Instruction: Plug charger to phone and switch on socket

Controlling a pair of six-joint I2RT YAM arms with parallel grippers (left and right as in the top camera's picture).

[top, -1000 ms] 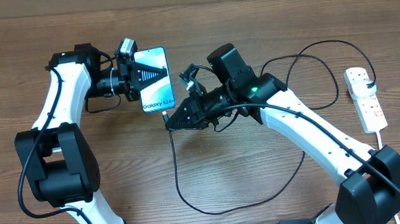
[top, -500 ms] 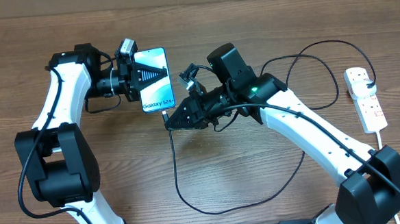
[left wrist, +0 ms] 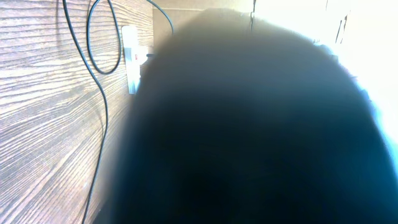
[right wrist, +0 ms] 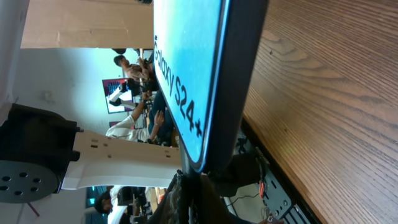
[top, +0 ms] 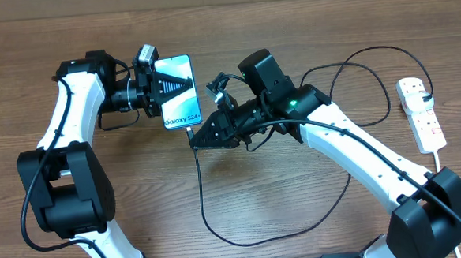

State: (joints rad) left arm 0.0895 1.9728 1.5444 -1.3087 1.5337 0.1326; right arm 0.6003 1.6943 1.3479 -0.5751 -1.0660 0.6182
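Note:
My left gripper [top: 163,91] is shut on the phone [top: 178,91], holding it above the table with its light blue screen up and the "Galaxy S24" end toward the right arm. My right gripper [top: 195,140] is shut on the charger's black connector tip [top: 190,134], which sits at the phone's bottom edge. In the right wrist view the phone [right wrist: 198,74] fills the middle and the connector [right wrist: 189,186] meets its lower end. The black cable [top: 220,224] loops over the table. The white socket [top: 421,113] lies at the far right. The left wrist view is mostly dark blur.
The charger cable runs in a big loop [top: 369,66] from the socket across the table's middle and front. The socket's thick white cord [top: 438,159] leads off the front edge. The socket [left wrist: 129,59] and cable loop [left wrist: 102,43] also show in the left wrist view.

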